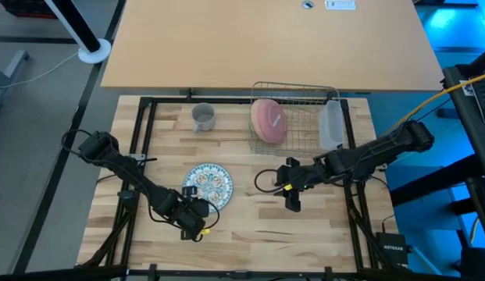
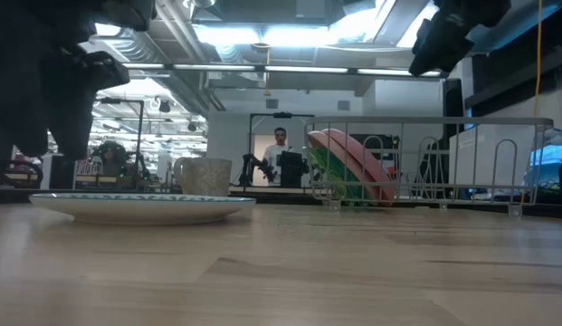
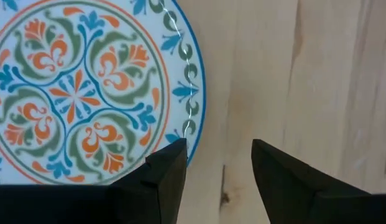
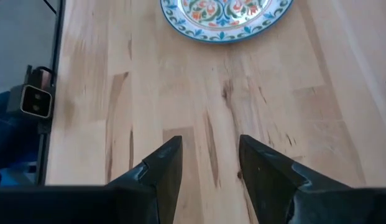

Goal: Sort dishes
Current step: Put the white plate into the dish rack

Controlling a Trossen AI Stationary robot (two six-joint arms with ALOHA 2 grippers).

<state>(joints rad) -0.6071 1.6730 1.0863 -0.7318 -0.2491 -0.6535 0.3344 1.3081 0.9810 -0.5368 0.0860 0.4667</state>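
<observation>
Four dishes on a pale wooden table [image 1: 250,234] of jointed planks. Item one: a round, shallow white plate [image 1: 207,180], glossy, rimmed in blue, with orange, green and blue leaf scrolls about a central star; it lies flat near the table's middle. The left claw [image 3: 217,163], two dark wedge-shaped fingers, stands spread and empty just off the plate's rim, one finger [image 3: 165,168] over its edge. Item two: a small grey cup [image 1: 203,118], speckled, upright toward the far side. Items three and four: a pink plate [image 1: 268,121] and a green plate [image 2: 330,174] stand on edge, tilted, inside a wire rack [image 1: 297,92], a translucent tub [image 1: 330,125] beside it. The right claw [image 4: 210,163], spread and empty, hangs over bare wood, apart from the patterned plate.
</observation>
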